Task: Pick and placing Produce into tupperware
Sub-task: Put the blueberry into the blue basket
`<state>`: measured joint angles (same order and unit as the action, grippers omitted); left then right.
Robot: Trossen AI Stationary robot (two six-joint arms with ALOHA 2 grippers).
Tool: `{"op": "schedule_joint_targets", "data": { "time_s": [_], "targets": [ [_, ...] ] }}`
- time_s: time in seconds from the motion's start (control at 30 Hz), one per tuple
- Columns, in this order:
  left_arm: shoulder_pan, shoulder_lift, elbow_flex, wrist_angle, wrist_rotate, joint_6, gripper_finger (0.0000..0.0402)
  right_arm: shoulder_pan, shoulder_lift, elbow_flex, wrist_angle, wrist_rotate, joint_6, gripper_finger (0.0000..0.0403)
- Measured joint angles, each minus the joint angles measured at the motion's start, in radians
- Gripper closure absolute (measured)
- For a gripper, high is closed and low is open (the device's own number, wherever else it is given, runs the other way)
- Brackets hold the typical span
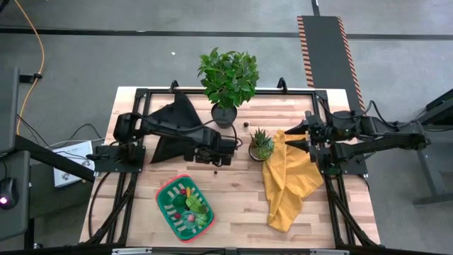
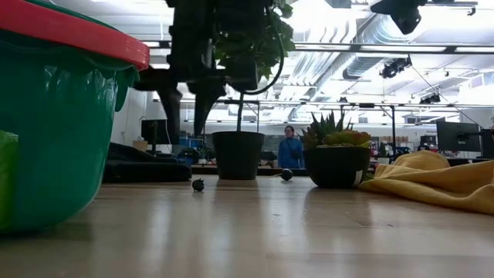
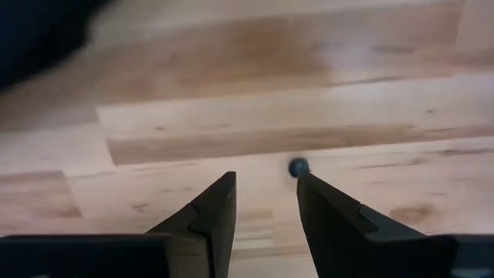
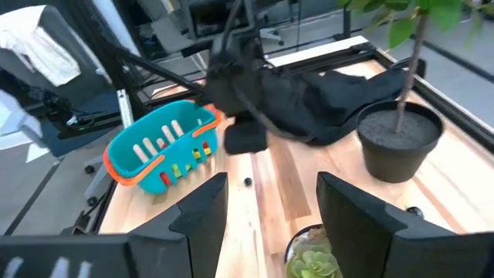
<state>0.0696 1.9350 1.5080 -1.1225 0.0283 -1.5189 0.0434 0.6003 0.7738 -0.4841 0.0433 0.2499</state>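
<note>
The green tupperware (image 1: 165, 191) with a red rim sits at the table's near left and holds several small produce pieces (image 1: 192, 204), green, red and pink. A small dark blue round piece (image 3: 298, 167) lies on the bare wood. My left gripper (image 3: 264, 181) hangs above it, pointing down, open and touching nothing; the piece lies just past one fingertip rather than between the fingers. The low view shows this gripper (image 2: 187, 127) well clear of the piece (image 2: 198, 184). My right gripper (image 1: 289, 139) waits open at the table's right side.
A leafy potted plant (image 1: 228, 78) stands at the far middle, with a black cloth (image 1: 173, 124) to its left. A spiky potted plant (image 1: 261, 144) and a yellow cloth (image 1: 287, 180) lie to the right. A second dark ball (image 2: 286, 174) rests near the plants. A person (image 2: 291, 148) stands far behind.
</note>
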Motion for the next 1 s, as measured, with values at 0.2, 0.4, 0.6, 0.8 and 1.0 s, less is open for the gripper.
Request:
{"op": "schedule_joint_targets", "data": {
  "time_s": [0.2,0.4,0.6,0.8,1.0],
  "targets": [
    [-0.016,0.002,-0.012,0.044,-0.003,-0.023,0.0275,0.000,0.000,0.000,-0.003,0.018,-0.001,0.0212],
    [-0.026,0.027,-0.029,0.110,-0.003,-0.040,0.0275,0.000,0.006,0.000,0.013,0.033,-0.007,0.0212],
    [-0.033,0.032,-0.075,0.214,0.025,-0.060,0.0275,0.000,0.010,0.000,0.015,0.033,-0.008,0.0212],
    [-0.047,0.035,-0.077,0.209,0.014,-0.061,0.0275,-0.020,0.010,0.000,0.017,0.031,-0.015,0.0212],
    [-0.057,0.040,-0.078,0.212,0.005,-0.060,0.0275,-0.045,0.014,0.000,0.017,0.001,-0.015,0.0212]
  ]
}}
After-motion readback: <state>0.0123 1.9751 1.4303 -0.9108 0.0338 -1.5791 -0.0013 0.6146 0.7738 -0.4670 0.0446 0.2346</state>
